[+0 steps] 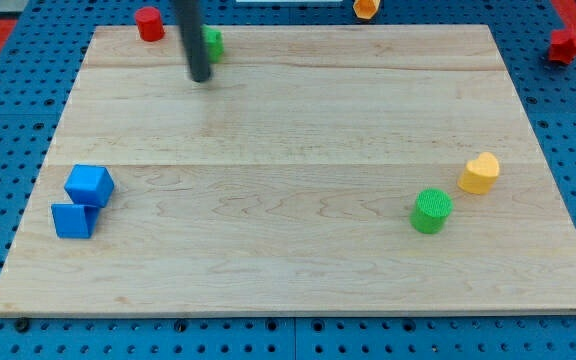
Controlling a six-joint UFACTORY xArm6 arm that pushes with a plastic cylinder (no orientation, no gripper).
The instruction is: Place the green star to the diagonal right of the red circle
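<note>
Board (298, 120): pale wooden top, lying on a blue perforated surface (8, 330); four edges visible.
Tip (201, 78): lower end of dark rod, on the board near the top edge, left of centre.
Jaws: none fitted; rod end only, nothing grasped.
Green star (213, 42): at the board's top edge, partly hidden behind the rod, shape hard to confirm; just right of and above the tip, contact with the rod not determinable.
Red circle (149, 23): red cylinder at the top edge, left of the green star, near but apart from it.
Edge margin: both task blocks against the top edge; open wood below them and toward the view's right.
Open room: wide bare centre, from the tip down to the bottom edge.
Blue blocks: cube (90, 185) and second blue block (72, 220), touching, near the left edge, well apart from the tip.
Green cylinder (431, 211): lower right area, just beside the yellow block.
Yellow block (479, 173): heart-like shape, up and right of the green cylinder.
Off-board items: orange block (366, 7) beyond the top edge; red block (566, 45) beyond the right edge.
Obstructions: none between the task blocks.
Count: red 2, green 2, blue 2, yellow 1, orange 1.
</note>
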